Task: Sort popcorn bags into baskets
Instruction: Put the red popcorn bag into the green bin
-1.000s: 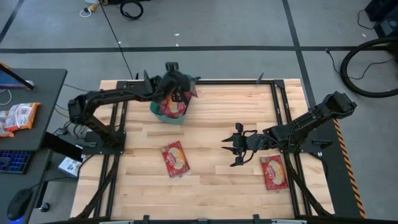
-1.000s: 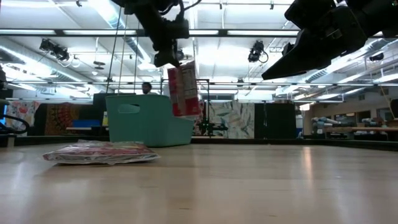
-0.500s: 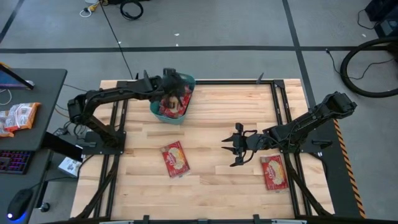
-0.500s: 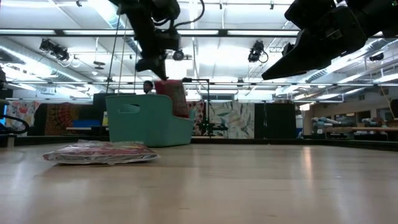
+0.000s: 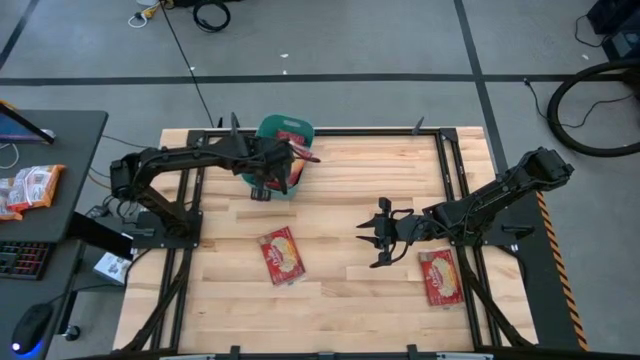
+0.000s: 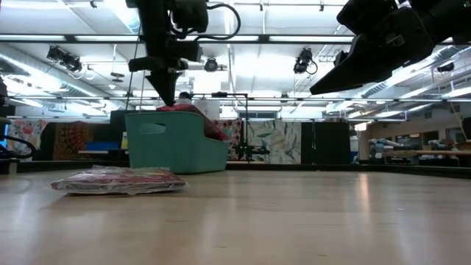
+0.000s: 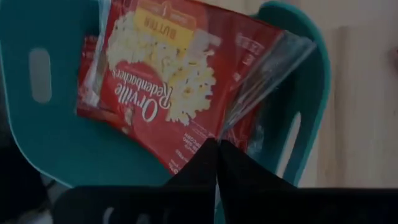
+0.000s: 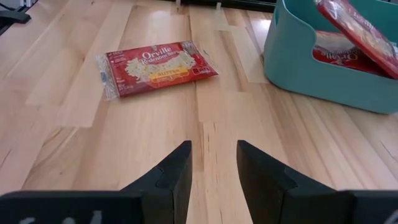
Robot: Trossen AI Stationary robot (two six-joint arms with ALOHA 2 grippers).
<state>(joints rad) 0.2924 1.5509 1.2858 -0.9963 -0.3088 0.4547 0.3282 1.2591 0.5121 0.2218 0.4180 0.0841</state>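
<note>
the left end effector [image 5: 268, 178] hovered over the teal basket [image 5: 262, 181], its fingers pressed together on the edge of a popcorn bag [image 7: 168, 87]. the bag lay tilted inside on other bags, one corner over the rim. the right end effector [image 5: 372, 239] hung mid-bench, fingers narrowly parted and empty. one bag [image 5: 282, 255] lay on the wooden bench [image 5: 340, 180] and another [image 5: 440, 276] by the right arm.

"Orville Redenbacher's", "BUTTER" on popcorn bag [image 7: 163, 93]
</note>
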